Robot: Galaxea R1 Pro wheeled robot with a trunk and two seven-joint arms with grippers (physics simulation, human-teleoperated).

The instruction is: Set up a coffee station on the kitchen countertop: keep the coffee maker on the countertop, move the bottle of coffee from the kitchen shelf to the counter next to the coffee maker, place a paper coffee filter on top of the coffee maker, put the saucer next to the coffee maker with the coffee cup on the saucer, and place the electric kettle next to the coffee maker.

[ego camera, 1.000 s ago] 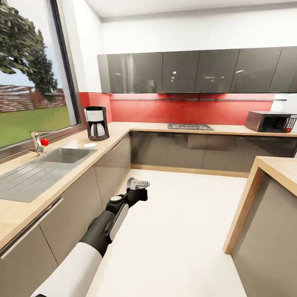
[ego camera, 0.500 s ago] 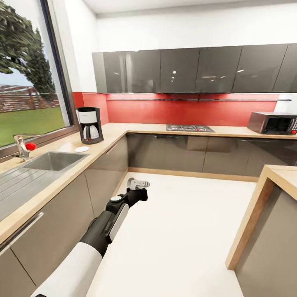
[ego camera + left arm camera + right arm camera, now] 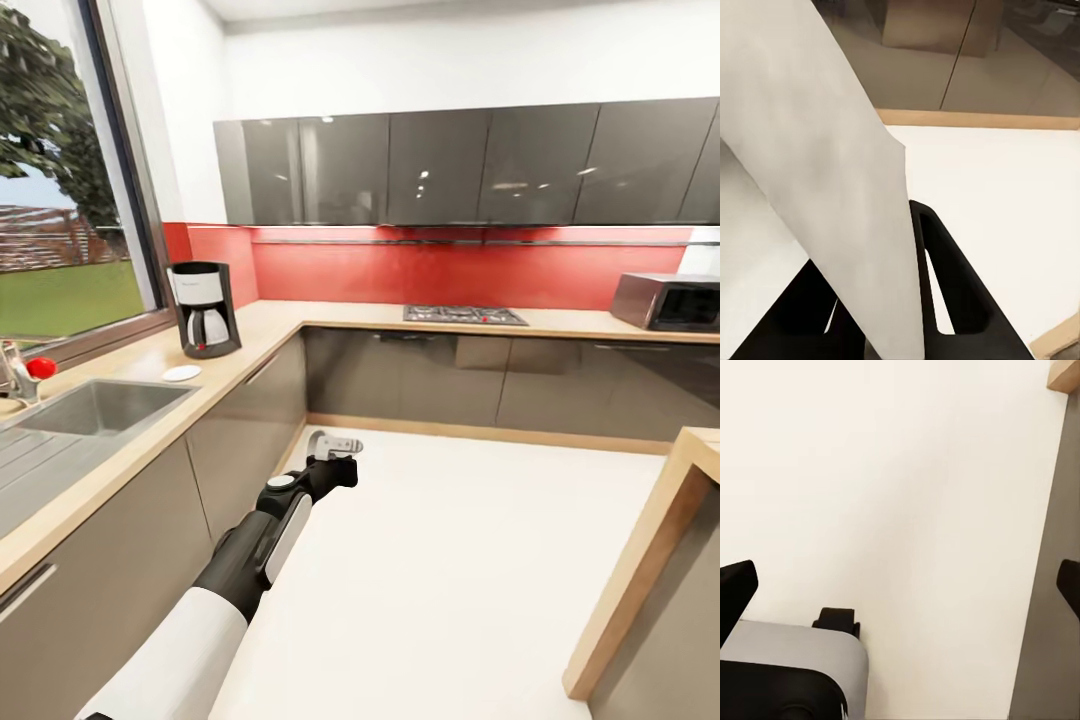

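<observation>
Paper filter (image 3: 825,172) pinched in left gripper (image 3: 335,446), partly hiding its fingers; right gripper (image 3: 900,585) spread wide, tips cropped.

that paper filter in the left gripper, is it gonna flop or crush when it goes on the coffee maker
Probably light and easily creased: the paper filter looks like a thin flat sheet pinched in the left gripper. It may shift or slide once released on the coffee maker, whose top looks flat and smooth.

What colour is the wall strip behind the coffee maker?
Red backsplash behind the black coffee maker; clearest in the head view.
</observation>
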